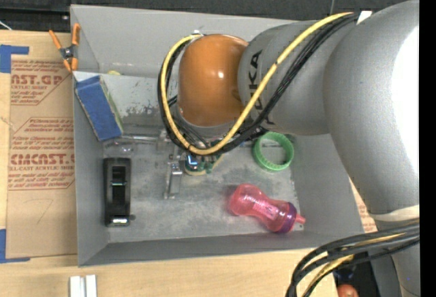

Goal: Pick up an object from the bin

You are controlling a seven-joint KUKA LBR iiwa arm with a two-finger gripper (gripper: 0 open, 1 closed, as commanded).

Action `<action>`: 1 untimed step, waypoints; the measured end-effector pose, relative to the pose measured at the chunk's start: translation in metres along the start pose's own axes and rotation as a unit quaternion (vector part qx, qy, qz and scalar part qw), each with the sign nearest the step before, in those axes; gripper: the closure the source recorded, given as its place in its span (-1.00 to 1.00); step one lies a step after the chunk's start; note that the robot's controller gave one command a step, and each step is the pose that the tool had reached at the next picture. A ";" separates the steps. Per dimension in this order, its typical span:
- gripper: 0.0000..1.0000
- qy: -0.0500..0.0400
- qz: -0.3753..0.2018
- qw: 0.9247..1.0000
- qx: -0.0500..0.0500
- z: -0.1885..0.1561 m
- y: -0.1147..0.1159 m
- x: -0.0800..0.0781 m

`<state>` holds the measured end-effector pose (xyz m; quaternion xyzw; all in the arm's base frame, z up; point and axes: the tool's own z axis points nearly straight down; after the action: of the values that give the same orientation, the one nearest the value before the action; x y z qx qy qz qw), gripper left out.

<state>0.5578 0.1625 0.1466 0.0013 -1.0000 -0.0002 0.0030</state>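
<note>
My gripper (pixel 170 184) reaches down under the orange wrist cover to the grey floor near the middle of the bin. Nothing shows in it. A pink bottle (pixel 263 208) with a darker pink cap lies on its side to the gripper's lower right. A green tape roll (pixel 274 151) lies flat to its right, partly under the arm. A black tape dispenser (pixel 116 191) lies to its left, by the bin's left wall.
A blue block (pixel 97 107) leans along the left wall at the back. A small clear plastic piece (pixel 120 146) lies just in front of it. The arm and its cables cover the bin's back right.
</note>
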 end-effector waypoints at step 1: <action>-1.00 -0.004 0.001 1.000 -0.001 -0.005 -0.001 -0.002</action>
<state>0.5596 0.1613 0.1514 0.0003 -1.0000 -0.0008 -0.0005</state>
